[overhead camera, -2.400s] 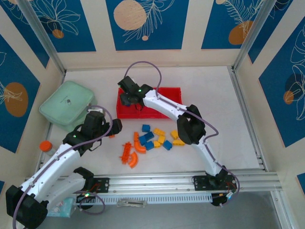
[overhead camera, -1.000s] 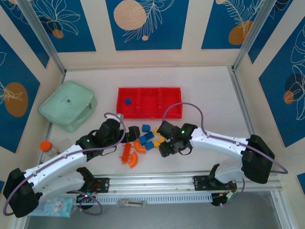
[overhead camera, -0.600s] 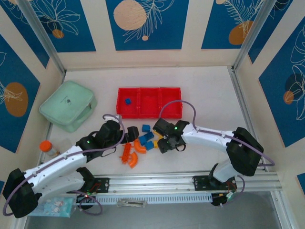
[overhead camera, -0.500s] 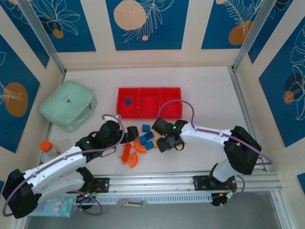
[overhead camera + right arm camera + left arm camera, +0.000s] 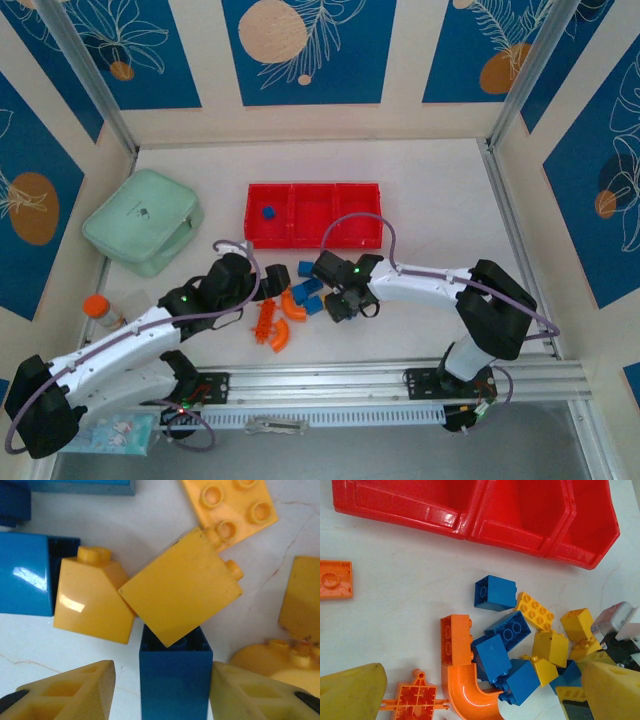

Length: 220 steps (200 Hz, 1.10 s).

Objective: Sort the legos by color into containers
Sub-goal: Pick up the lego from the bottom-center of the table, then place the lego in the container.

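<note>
The right gripper (image 5: 161, 682) had its jaws apart, straddling an upright blue brick (image 5: 175, 680) at the near side of the pile of legos (image 5: 305, 292). One finger (image 5: 250, 692) appeared to touch the brick's side. A strip of table (image 5: 127, 690) showed between the brick and the other finger, so the grip was judged not yet closed. A tilted yellow brick (image 5: 180, 592) overlapped the end of the blue one away from the wrist, and a lift would probably disturb it.

The left gripper (image 5: 482, 700) had its jaws wide apart and held nothing. It hovered over the left part of the pile, above an orange curved piece (image 5: 465, 695) and an orange ridged piece (image 5: 415, 702). This position likely suited taking an orange item without crossing the right arm. An orange square plate (image 5: 335, 579) lay apart, to the left of the pile.

The red tray (image 5: 290, 242) lay just beyond the pile, on its far side. Its left compartment held a lone blue brick (image 5: 267, 212). The middle and right compartments appeared empty.

The lone brick suggested that the left compartment was assigned to blue. That would make it the destination for the straddled brick. Almost all of the legos lay unsorted on the table, so the task was judged to be at an early stage.
</note>
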Tool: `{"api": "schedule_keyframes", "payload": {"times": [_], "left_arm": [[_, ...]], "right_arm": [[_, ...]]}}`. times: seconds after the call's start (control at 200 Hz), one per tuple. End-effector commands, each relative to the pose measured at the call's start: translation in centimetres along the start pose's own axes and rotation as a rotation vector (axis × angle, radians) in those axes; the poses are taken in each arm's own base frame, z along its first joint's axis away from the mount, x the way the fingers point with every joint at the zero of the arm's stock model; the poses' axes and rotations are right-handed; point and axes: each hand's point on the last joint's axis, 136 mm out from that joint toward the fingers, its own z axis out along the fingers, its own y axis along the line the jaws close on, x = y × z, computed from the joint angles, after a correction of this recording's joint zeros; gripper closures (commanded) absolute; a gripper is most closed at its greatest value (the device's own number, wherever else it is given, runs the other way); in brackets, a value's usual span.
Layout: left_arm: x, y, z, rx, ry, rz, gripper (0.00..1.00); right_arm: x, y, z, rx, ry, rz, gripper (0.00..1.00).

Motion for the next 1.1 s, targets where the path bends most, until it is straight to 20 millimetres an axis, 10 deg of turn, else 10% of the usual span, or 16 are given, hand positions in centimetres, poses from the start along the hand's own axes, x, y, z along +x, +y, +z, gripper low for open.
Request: {"api": "schedule_keyframes", "payload": {"times": [0.0,0.375,0.71,1.095], "left_arm": [[0.3,0.6,-0.1,-0.019,-0.006,-0.003,0.01],[0.2,0.6,-0.3,-0.019,-0.008,0.000,0.01],[-0.3,0.6,-0.9,-0.024,-0.030,0.008,0.01],[-2.1,2.3,-3.8,-0.097,-0.079,0.038,0.01]], "right_arm": [[0.9,-0.3,0.2,0.020,0.040,0.015,0.49],[0.1,-0.2,0.7,0.042,0.036,0.020,0.58],[-1.5,-0.8,-4.7,0.022,-0.099,0.044,0.69],[-12.1,4.0,-10.6,-0.115,-0.344,-0.013,0.72]]}}
